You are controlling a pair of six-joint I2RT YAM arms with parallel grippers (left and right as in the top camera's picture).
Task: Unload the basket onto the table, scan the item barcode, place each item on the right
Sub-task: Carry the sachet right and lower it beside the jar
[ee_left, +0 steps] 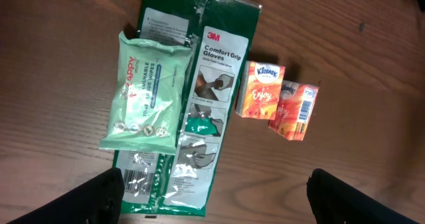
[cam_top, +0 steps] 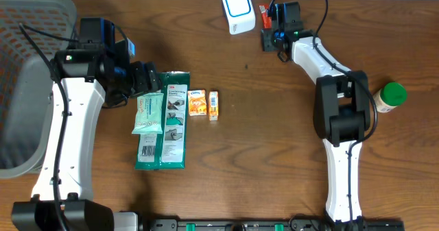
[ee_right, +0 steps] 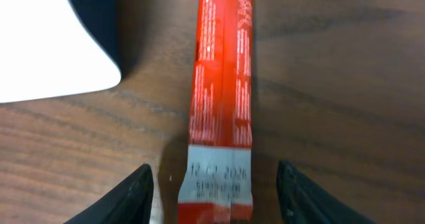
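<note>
Red sachet [ee_right: 222,84] lies flat on the tabletop [ee_right: 345,84] at the far side, just right of the white scanner [ee_right: 46,44], untouched between my right pincer's [ee_right: 216,184] parted fingers, while my left pincer [ee_left: 212,197] stands wide open near the wipes [ee_left: 146,91].

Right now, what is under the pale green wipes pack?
The wipes lie on the dark green gloves pack, which rests on the table. The print beneath the wipes is covered.
</note>
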